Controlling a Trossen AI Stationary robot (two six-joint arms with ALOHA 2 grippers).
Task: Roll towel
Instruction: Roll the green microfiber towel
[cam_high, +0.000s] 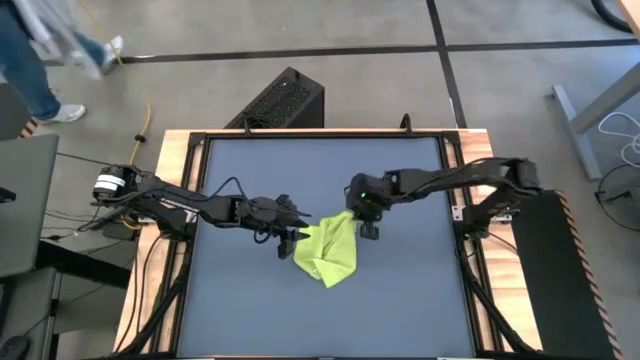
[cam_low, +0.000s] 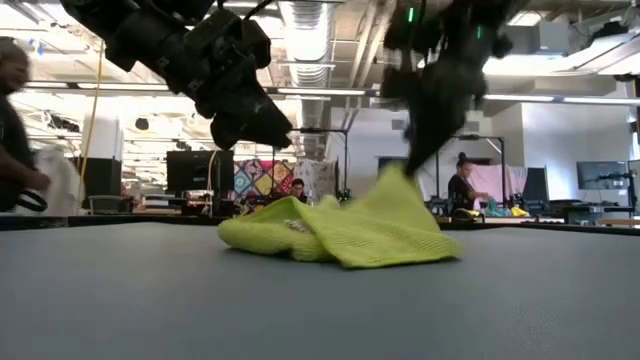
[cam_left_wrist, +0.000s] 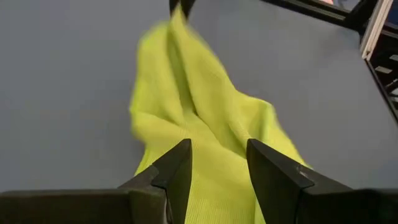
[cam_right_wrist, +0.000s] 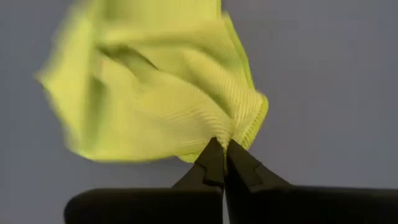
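The lime towel (cam_high: 330, 252) lies crumpled near the middle of the dark blue-grey table (cam_high: 400, 300). Most of it rests on the table in the low view (cam_low: 340, 238), and one corner is raised. My right gripper (cam_high: 356, 218) is shut on that raised corner at the towel's far right. My left gripper (cam_high: 292, 237) is open, just above the towel's left edge and clear of it in the low view (cam_low: 268, 128). In the left wrist view its fingers (cam_left_wrist: 217, 165) stand apart with the towel (cam_left_wrist: 199, 118) beyond them. My right gripper pinches a bunched corner of the towel (cam_right_wrist: 244, 127) between its two shut fingers, several gathered folds meeting at the fingertips. The fingers come from above, pointing down. The corner (cam_low: 400, 180) is lifted into a peak while the rest of the towel slopes down onto the table.
A black box (cam_high: 285, 100) stands beyond the table's far edge. A person (cam_high: 40, 60) walks at the far left of the room. The table's wooden frame (cam_high: 170, 200) runs along its sides. Bare table lies near the front edge (cam_high: 320, 320).
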